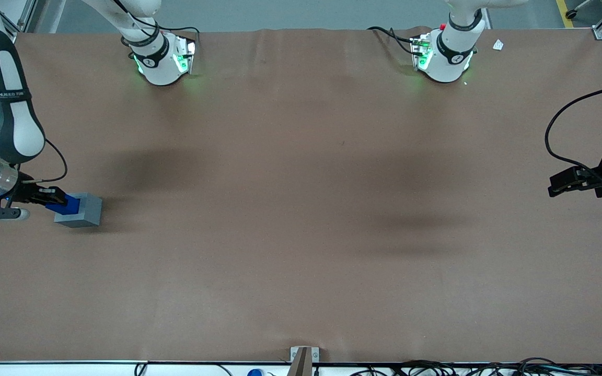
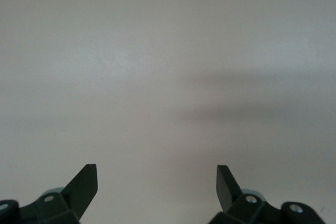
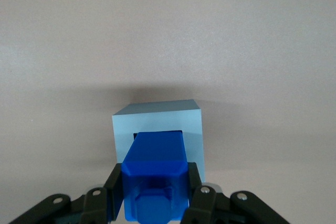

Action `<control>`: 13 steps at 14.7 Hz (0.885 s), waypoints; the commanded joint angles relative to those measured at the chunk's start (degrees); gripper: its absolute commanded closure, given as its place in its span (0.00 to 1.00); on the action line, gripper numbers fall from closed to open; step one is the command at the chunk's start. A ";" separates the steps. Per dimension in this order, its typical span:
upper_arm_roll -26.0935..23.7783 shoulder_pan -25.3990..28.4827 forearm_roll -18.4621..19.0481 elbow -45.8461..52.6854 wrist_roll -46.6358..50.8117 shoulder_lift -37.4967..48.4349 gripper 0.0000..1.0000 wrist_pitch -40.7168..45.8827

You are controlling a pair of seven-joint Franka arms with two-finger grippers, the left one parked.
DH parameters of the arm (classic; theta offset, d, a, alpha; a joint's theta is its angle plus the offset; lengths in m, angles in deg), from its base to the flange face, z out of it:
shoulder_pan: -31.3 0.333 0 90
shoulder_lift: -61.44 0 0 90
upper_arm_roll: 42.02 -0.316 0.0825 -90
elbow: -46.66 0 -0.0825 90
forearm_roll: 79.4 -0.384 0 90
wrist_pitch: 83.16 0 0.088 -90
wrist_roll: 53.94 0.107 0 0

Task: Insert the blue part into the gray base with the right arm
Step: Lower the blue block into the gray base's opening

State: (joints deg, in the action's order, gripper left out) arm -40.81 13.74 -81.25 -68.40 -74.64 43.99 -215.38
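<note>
- The gripper clamps the smooth blue part at the working arm's end of the brown table.
- Its leading end meets the matte gray base, hiding the recess.

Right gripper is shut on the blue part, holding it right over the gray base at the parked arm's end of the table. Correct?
Not quite: the gray base sits at the working arm's end of the table, as the front view shows. The rest holds: the gripper is shut on the blue part over the base's recess.
</note>
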 commanded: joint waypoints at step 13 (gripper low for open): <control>-0.69 -0.37 -0.52 -0.25 -0.40 -0.13 0.19 -0.58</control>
State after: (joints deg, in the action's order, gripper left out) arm -40.91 13.74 -81.27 -68.44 -74.64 42.95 -215.69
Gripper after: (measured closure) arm 0.401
